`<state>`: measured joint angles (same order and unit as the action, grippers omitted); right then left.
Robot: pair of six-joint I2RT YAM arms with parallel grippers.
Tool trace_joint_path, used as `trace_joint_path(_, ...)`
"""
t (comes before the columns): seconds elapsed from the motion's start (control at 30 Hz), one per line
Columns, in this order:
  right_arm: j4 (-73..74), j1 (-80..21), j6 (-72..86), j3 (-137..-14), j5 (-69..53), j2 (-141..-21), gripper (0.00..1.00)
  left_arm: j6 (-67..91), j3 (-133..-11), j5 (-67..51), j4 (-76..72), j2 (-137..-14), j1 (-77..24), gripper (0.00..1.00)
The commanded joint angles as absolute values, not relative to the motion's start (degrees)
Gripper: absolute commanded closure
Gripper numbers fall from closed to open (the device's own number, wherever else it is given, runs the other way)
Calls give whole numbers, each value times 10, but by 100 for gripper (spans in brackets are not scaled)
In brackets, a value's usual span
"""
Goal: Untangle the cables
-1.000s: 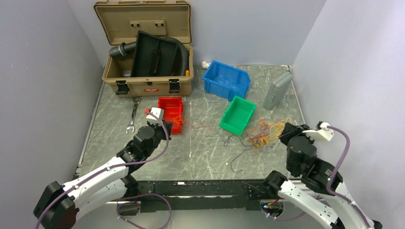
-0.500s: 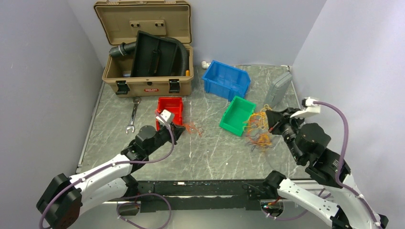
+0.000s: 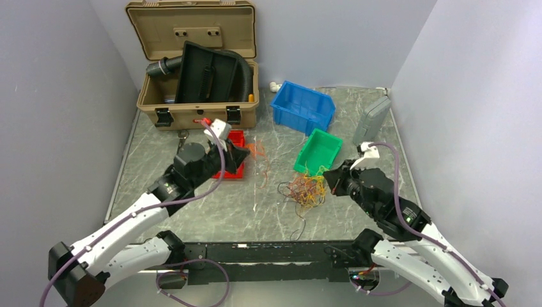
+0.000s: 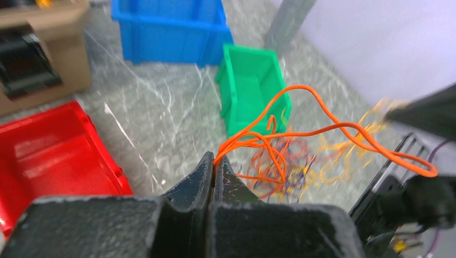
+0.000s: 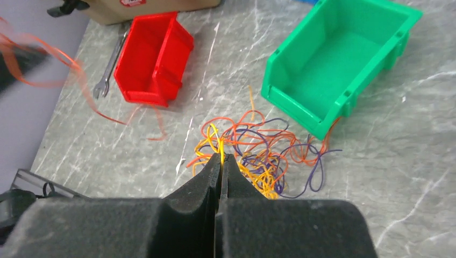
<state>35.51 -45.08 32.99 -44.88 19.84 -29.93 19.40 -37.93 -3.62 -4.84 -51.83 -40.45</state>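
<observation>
Thin orange, yellow and purple cables (image 3: 305, 190) lie tangled on the grey marbled worktop (image 3: 255, 206) beside the green plastic bin (image 3: 317, 153). The left gripper (image 4: 214, 161) pinches an orange wire (image 4: 253, 138) near the red plastic bin (image 4: 48, 156); the right gripper (image 5: 220, 159) pinches a yellow strand (image 5: 219, 145).

No text can be read clearly. The tan toolbox (image 5: 177, 5) carries a small red label (image 5: 132, 2), its letters too blurred.

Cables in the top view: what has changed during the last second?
The left gripper, shut on orange wires, moved toward the toolbox, lifting them. The right gripper, shut on a yellow wire, carried the bundle leftward, in front of the green bin. The toolbox and green bin stayed.
</observation>
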Motion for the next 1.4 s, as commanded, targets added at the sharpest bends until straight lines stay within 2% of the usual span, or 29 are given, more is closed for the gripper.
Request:
trace_joint_path(0.0,282,-452,371,-402,141,-304,100,226,-512,40,149,-512,-404,100)
trace_joint_path(0.23,215,-452,380,-315,123,-314,100,199,-696,111,313,-579,-403,100)
trace_joint_path(0.37,191,-452,400,-283,114,-323,91,194,-745,149,351,-621,-393,100)
trace_joint_path(0.73,172,-452,398,-267,89,-321,89,222,-710,173,319,-708,-293,100)
trace_joint_path(1.03,193,-452,383,-284,113,-322,88,243,-709,187,312,-787,-264,100)
trace_joint_path(1.17,198,-452,380,-288,115,-327,88,247,-699,155,284,-748,-259,100)
trace_joint_path(1.37,192,-452,382,-282,117,-328,88,213,-733,-21,260,-688,-258,100)
